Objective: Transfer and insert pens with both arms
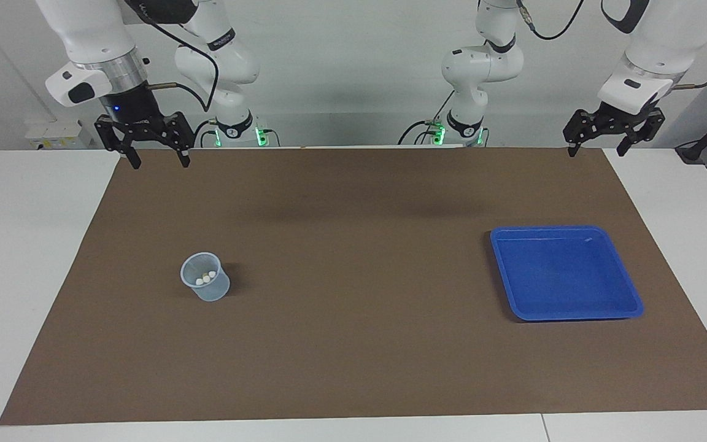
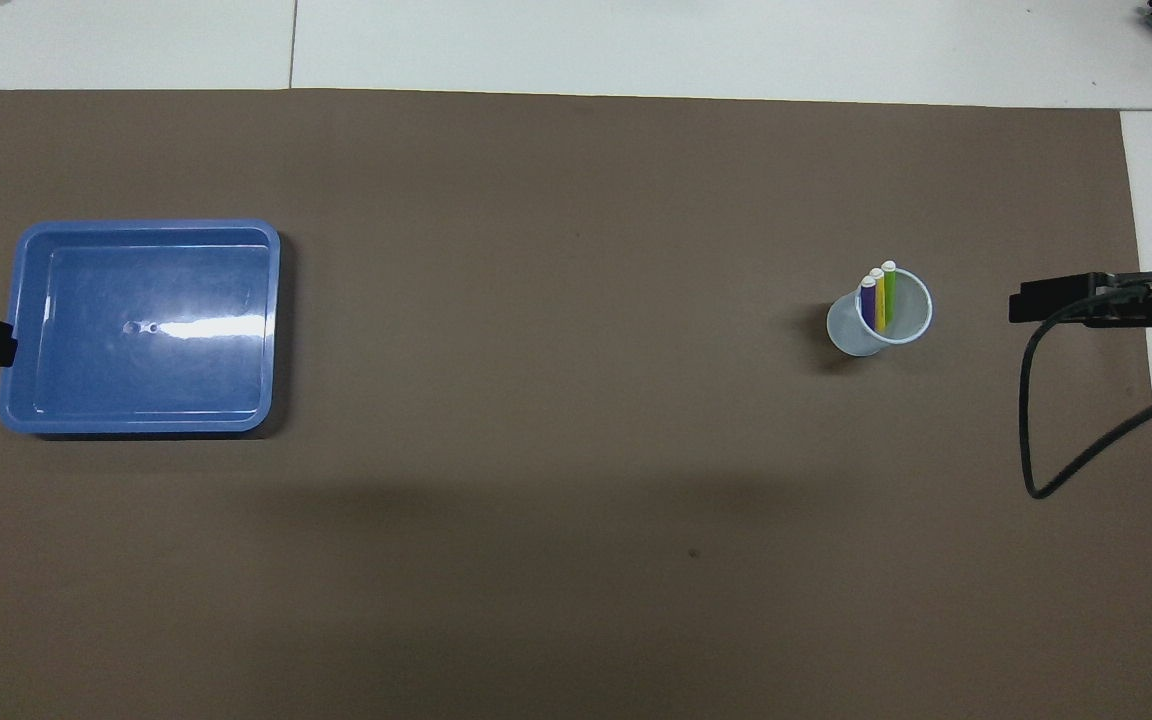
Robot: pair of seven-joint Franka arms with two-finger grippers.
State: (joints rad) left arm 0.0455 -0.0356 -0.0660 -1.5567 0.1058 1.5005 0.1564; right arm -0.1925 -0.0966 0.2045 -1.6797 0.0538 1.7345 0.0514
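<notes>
The three pens, purple [image 2: 868,304], yellow [image 2: 879,302] and green [image 2: 889,290], stand upright together in a clear plastic cup [image 2: 851,332] on the brown mat, toward the right arm's end. In the facing view only their whitish caps [image 1: 206,278] show inside the cup [image 1: 207,290]. My right gripper [image 1: 158,162] hangs open and empty high over the mat's right-arm end, well apart from the cup. My left gripper [image 1: 598,151] hangs open and empty high over the mat's left-arm end, by the tray.
An empty blue tray [image 1: 565,231] lies on the mat toward the left arm's end; it also shows in the overhead view [image 2: 146,227]. A black part of the right arm with a looping cable [image 2: 1066,400] shows at the mat's right-arm end.
</notes>
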